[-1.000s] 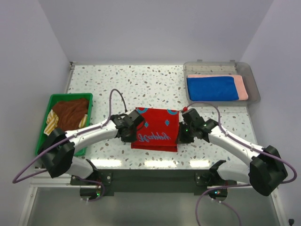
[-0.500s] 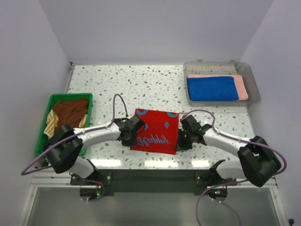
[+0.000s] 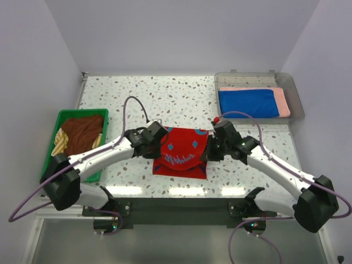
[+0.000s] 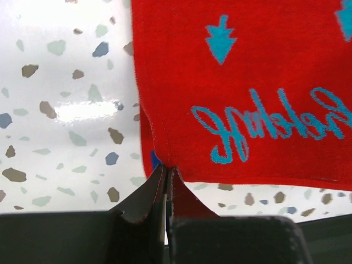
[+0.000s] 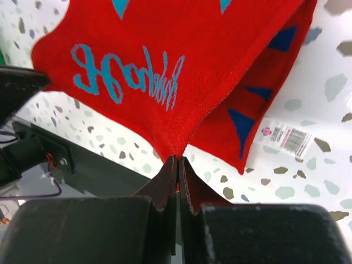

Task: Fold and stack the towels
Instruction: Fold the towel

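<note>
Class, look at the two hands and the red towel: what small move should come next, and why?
Probably carry both pinched corners together toward the near edge, then lower them. The left hand and right hand are each shut on a corner of the red towel. Its held edge sags between them, above a lower layer lying on the table.
</note>
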Controlling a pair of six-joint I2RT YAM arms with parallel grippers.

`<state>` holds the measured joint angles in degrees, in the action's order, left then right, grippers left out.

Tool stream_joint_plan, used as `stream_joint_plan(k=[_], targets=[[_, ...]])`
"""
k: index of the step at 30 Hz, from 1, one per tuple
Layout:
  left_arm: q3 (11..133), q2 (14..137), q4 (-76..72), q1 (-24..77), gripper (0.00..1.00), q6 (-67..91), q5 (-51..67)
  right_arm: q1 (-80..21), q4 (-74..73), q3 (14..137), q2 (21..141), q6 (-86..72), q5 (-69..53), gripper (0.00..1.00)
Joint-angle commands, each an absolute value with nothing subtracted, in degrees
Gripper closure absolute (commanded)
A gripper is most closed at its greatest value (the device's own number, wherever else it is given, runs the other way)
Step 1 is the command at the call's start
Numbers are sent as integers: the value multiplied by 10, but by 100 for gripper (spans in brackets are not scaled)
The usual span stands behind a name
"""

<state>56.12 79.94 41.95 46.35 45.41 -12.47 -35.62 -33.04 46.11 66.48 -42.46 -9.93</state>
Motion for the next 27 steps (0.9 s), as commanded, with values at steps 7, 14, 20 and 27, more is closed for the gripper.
stream_joint_plan(k=[7,14,20,27], targets=[[436,829,351,450,100,424,-107,-364,-229,293,710,-467,-147,100],[402,853,313,442,100,427,-103,-364,-197,269,744,-471,-136,100],[374,856,283,437,100,433,-83,-364,-206,269,722,-475,-143,93],[383,843,301,438,100,434,-88,-365,-266,308,692,-448,-119,78]])
